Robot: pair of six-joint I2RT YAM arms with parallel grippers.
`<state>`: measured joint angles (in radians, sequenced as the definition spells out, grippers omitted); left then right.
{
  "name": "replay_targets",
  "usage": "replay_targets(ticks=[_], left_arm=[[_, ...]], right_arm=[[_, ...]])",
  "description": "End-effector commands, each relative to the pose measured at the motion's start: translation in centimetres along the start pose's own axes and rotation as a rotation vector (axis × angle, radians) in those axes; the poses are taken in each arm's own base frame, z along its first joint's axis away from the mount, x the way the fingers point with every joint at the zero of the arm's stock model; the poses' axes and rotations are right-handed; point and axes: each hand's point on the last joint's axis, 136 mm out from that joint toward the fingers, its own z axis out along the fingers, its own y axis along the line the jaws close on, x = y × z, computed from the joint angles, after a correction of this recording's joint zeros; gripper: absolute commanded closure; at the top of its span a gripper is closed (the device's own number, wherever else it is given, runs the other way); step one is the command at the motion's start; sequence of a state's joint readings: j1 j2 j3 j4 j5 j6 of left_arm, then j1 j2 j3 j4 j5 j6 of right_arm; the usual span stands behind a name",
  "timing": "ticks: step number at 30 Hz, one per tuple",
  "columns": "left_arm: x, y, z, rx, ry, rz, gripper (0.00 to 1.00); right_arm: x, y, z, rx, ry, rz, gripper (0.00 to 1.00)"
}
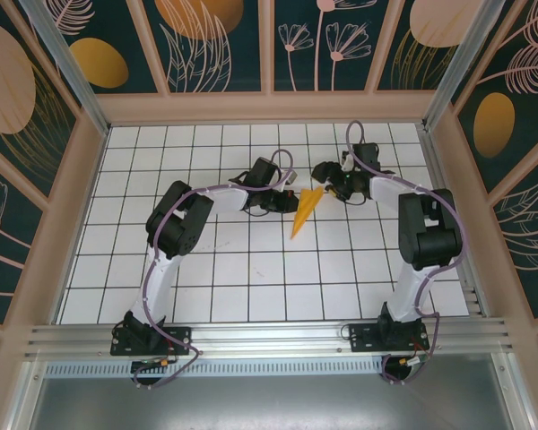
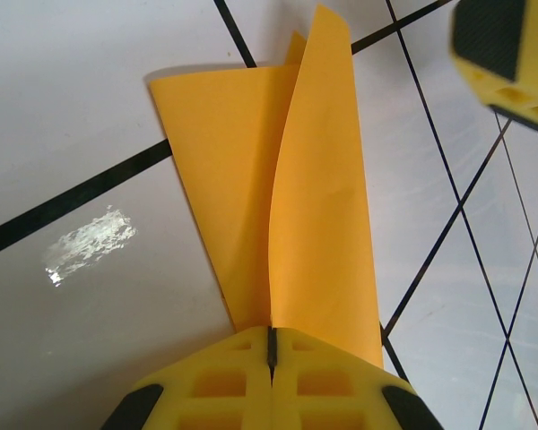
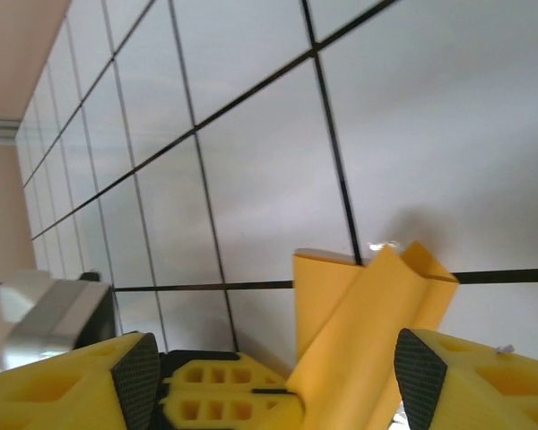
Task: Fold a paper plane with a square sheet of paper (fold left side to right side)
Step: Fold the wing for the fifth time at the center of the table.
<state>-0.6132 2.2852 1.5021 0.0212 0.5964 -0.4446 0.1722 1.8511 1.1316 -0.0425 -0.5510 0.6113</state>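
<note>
The orange paper is folded into a narrow dart, the paper plane (image 1: pixel 303 213), lying on the white tiles with its tip toward the near side. My left gripper (image 2: pixel 272 348) is shut on its wide end, where one flap (image 2: pixel 327 206) stands up and curls over the flat layer (image 2: pixel 224 152). In the top view the left gripper (image 1: pixel 285 200) sits at the plane's left and the right gripper (image 1: pixel 326 186) at its upper right. My right gripper (image 3: pixel 278 376) is open, its pads (image 3: pixel 419 374) wide apart on either side of the raised paper (image 3: pixel 359 331).
The white grid-tiled table (image 1: pixel 251 269) stretches toward the near side of the plane. Wooden walls (image 1: pixel 269 107) enclose the back and sides. A glossy patch of tape (image 2: pixel 88 244) lies on a tile left of the paper. The left gripper's yellow fingers (image 3: pixel 224 403) show in the right wrist view.
</note>
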Motion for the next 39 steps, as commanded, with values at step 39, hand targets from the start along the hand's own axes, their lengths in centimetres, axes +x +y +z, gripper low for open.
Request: replay_targets(ticks=[39], left_arm=[[2.3, 3.3, 1.2, -0.091, 0.059, -0.026, 1.00]], right_arm=[[5.1, -2.6, 4.1, 0.087, 0.126, 0.061, 0.50]])
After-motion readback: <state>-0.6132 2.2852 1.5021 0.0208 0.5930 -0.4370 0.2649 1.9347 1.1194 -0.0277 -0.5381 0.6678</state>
